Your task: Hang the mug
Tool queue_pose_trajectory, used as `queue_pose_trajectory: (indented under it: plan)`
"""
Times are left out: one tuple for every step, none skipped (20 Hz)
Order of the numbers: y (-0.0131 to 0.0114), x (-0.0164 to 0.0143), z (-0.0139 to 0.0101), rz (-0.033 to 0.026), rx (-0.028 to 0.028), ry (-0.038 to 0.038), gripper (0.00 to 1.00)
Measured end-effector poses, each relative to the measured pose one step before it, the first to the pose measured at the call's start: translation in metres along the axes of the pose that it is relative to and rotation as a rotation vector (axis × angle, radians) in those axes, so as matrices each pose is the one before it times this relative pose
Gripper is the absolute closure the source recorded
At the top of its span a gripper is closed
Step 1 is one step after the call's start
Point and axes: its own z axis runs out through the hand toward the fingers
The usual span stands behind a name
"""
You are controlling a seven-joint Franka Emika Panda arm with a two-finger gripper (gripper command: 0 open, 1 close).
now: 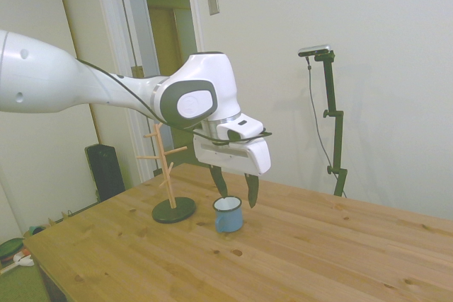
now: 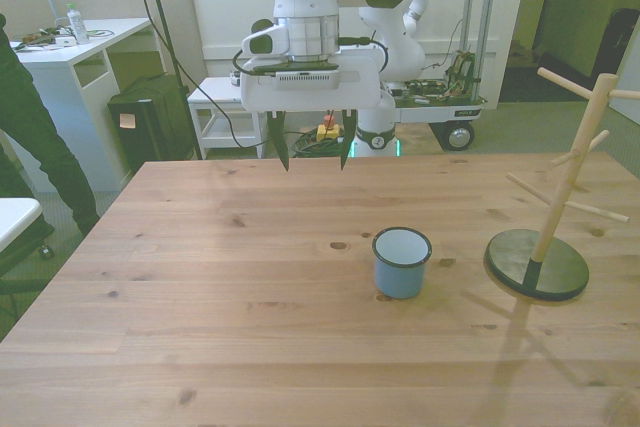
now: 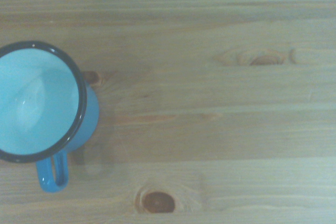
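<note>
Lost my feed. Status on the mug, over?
End effector open, empty, above table. Mug upright beside rack, not hung. Nothing blocking.

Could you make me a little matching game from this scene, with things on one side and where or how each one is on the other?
Things:
1. mug
2. wooden peg rack
3. gripper
4. table

States:
A. hanging in the air with jaws open, holding nothing
B. upright on the table, empty, handle free
C. bare pegs on a dark round base, nothing hung
D. pale knotted boards carrying the other things

Pairs: 1-B, 2-C, 3-A, 4-D
</note>
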Motion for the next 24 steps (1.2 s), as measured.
queue_pose_trajectory:
  plan:
    - [-0.00581, 0.00401, 0.00094, -0.01471, -0.00881, 0.00373, 0.0]
    - [-0.00608, 0.00309, 0.00136, -0.01811, -0.0102, 0.0035, 0.0]
    - [-0.00601, 0.00243, 0.00145, -0.01799, -0.01115, 0.00575, 0.0]
    - [-0.00644, 0.00146, 0.00241, -0.01764, -0.00904, 0.00421, 0.0]
    - [-0.0067, 0.00072, 0.00261, -0.01549, -0.00677, 0.00233, 0.0]
    - [-0.00768, -0.00058, 0.0026, -0.01492, -0.0051, 0.00089, 0.0]
    - [-0.0074, -0.00048, 0.00211, -0.01386, -0.00488, 0.00168, 0.0]
    - [-0.00717, -0.00066, 0.00214, -0.01276, -0.00376, 0.00101, 0.0]
    - [-0.00729, -0.00068, 0.00187, -0.01222, -0.00236, 0.00117, 0.0]
    - [-0.00621, 0.00003, 0.00208, -0.01094, -0.0012, 0.00072, 0.0]
    - [-0.00523, 0.00074, 0.00281, -0.01054, -0.00088, -0.00042, 0.0]
    - [-0.00437, 0.00089, 0.00316, -0.00936, -0.00124, -0.00116, 0.0]
    - [-0.00397, 0.00169, 0.00387, -0.01224, -0.00143, -0.00097, 0.0]
    - [-0.00312, 0.00159, 0.00445, -0.01371, -0.00024, 0.00104, 0.0]
    - [-0.0031, 0.00186, 0.00506, -0.01178, 0.00135, 0.00396, 0.0]
    - [-0.00308, 0.00103, 0.00516, -0.00849, 0.00138, 0.00325, 0.0]
    - [-0.00331, 0.00045, 0.00479, -0.00902, 0.00095, 0.0021, 0.0]
    - [-0.00397, 0.00008, 0.00418, -0.00849, 0.0013, 0.00255, 0.0]
    - [-0.00431, -0.00059, 0.0034, -0.00634, 0.00066, 0.00048, 0.0]
    - [-0.00502, -0.00059, 0.00328, -0.00737, 0.00128, 0.00083, 0.0]
    - [-0.00533, -0.001, 0.00336, -0.00821, 0.00167, 0.00074, 0.0]
    - [-0.00543, -0.00143, 0.00412, -0.00827, 0.0009, -0.00143, 0.0]
    - [-0.00514, -0.00111, 0.0042, -0.00776, 0.00161, -0.00016, 0.0]
    - [-0.00494, -0.0012, 0.00412, -0.00764, 0.00074, -0.00091, 0.0]
